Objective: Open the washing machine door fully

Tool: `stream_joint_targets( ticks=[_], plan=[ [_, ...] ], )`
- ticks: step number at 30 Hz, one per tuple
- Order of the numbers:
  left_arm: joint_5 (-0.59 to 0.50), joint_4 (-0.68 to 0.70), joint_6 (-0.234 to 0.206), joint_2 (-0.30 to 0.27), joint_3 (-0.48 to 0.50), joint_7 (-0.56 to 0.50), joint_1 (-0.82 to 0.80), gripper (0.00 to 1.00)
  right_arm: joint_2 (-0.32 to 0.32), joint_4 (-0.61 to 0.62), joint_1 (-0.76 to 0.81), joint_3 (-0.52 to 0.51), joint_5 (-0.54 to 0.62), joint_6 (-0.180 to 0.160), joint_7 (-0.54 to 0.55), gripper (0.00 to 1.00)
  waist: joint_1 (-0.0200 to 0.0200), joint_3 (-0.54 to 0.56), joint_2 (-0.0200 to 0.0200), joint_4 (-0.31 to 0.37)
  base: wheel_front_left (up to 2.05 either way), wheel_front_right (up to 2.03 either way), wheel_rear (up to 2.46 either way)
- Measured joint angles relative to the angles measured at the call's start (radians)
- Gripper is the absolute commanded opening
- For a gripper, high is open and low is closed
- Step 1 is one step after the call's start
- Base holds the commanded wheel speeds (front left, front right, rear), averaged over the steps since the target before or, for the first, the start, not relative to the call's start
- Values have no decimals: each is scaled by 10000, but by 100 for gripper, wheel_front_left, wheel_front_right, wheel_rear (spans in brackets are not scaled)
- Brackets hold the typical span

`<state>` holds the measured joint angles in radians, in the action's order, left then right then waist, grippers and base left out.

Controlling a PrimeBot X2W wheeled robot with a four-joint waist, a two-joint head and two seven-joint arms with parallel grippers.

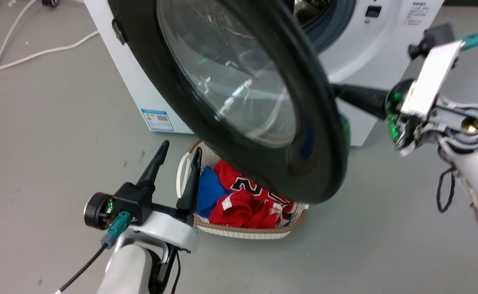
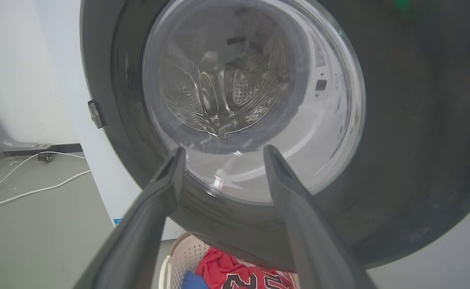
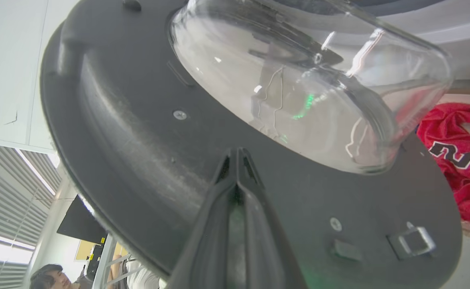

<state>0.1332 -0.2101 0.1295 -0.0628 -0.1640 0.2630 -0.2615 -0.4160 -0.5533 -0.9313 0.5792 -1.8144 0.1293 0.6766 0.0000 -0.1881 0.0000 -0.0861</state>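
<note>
as seen from the head, pictured with the washing machine door [image 1: 230,94] swung well out from the front of the white washing machine [image 1: 141,77] and hanging at a slant above a woven laundry basket [image 1: 247,233] on the grey floor [image 1: 38,183]. behind the door's right edge, the right gripper [image 1: 336,90], reaching in from the right with dark fingers pressed together on nothing, tips against the matt black inner face just below the domed glass bowl in the right wrist view. at lower left, the left gripper [image 1: 181,147], fingers spread wide and holding nothing, pointed at the door's glossy outer face by the lower edge of the glass; touching it or just short, cannot tell. through the glass in the left wrist view, the perforated steel drum [image 2: 218,92]. past the door's top edge, a strip of grey rubber ring [image 1: 339,20]. in the basket, a red jersey [image 1: 247,204] with dark numerals beside a blue cloth [image 1: 208,190]. low on the machine's white panel, a blue label [image 1: 158,119]; on the floor to the left, white cables [image 1: 38,53]. in the bottom left corner of the right wrist view, part of a person [image 3: 52,275].
</note>
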Motion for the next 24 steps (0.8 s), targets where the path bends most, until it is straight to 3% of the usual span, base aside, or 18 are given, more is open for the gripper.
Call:
stream_joint_targets(
  ticks=[12, 17, 24],
  plan=[
    [234, -274, 13, -140, -343, 0, 774, 100, 579, 1778, 1834, 782, -217, -2, -972, 0, -1, 1237, 0, -96, 0, 0, 0],
    [297, -286, 13, -194, -362, 0, 940, 100, 976, 1912, 2086, 1020, -251, -2, -1499, 0, -2, 1403, 0, -94, 0, 0, 0],
    [311, -326, 13, -192, -393, 0, 946, 100, 1064, 1900, 2413, 989, -245, -2, -2291, 0, -1, 1461, 0, -126, 0, 0, 0]
  ],
)
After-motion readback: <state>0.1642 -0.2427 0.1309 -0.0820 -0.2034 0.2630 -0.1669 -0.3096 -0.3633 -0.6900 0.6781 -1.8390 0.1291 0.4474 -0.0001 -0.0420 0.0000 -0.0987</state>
